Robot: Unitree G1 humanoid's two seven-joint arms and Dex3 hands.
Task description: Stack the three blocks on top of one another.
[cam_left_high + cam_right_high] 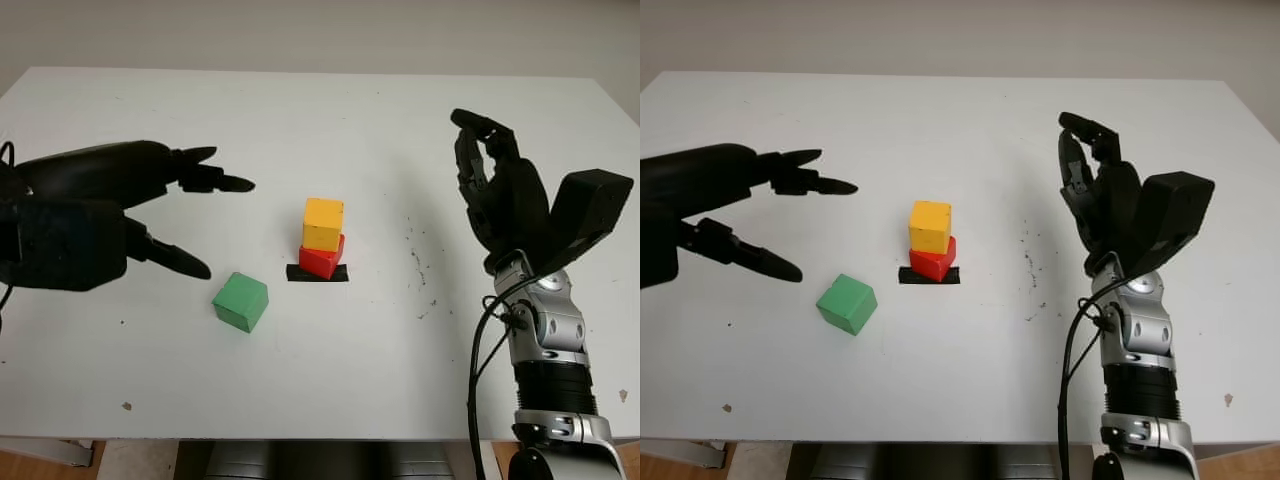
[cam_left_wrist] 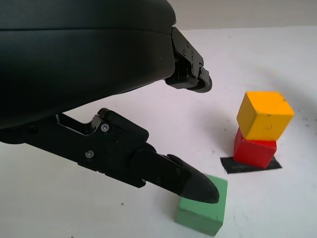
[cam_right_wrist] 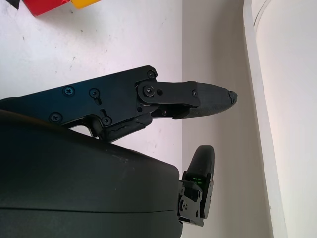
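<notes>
2 of 3 stacked: yellow block (image 1: pixel 323 222) sits on red block (image 1: pixel 321 259), slightly rotated relative to it, and the red one sits on a strip of black tape (image 1: pixel 317 273) near the middle of the white table (image 1: pixel 320 110).

Green block (image 1: pixel 240 301) is on the table by itself, just left of the stack and a bit nearer the robot, not touching the stack or the tape.

Left hand (image 1: pixel 165 215) hovers over the left side of the table, holding nothing. Fingers extended and spread: upper fingers (image 1: pixel 215 180) point toward the stack, the lower one (image 1: pixel 170 257) angles down toward the green block. In the left wrist view that lower fingertip (image 2: pixel 198 186) overlaps the green block (image 2: pixel 203 210) (can't tell whether it's touching or just above it).

Right hand (image 1: pixel 500 190) is raised upright over the right side of the table, well apart from the stack, empty. Fingers held up with tips bent over slightly, not closed on anything.

A few dark specks on the table surface between the stack and the right hand.
</notes>
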